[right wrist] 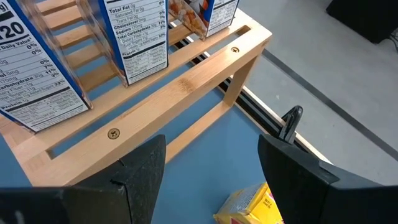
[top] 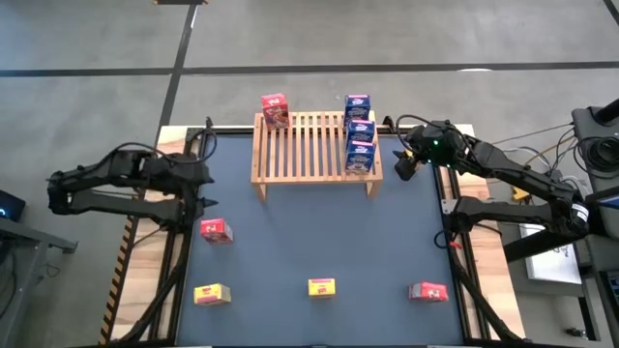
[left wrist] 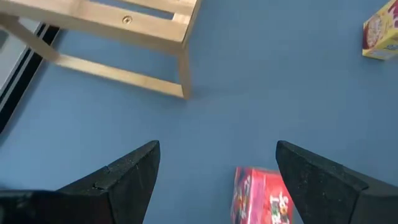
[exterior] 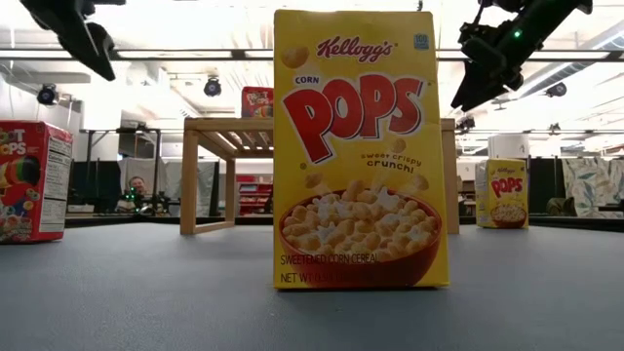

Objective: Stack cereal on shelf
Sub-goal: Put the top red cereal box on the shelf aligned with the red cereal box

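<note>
Cereal: three blue boxes (top: pixel 359 130) on shelf (top: pixel 314 147) | left gripper (left wrist: pixel 214 171) spread, empty, above red box (left wrist: pixel 261 196) | right gripper (right wrist: pixel 211 165) spread, empty

Yellow box (exterior: pixel 361 151) up front; shelf (exterior: pixel 229 136) behind w/ red box (exterior: pixel 257 101) atop.

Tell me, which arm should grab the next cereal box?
Probably the left. Its gripper hangs open right over the red cereal box on the table, while the right gripper sits up beside the wooden shelf.
</note>
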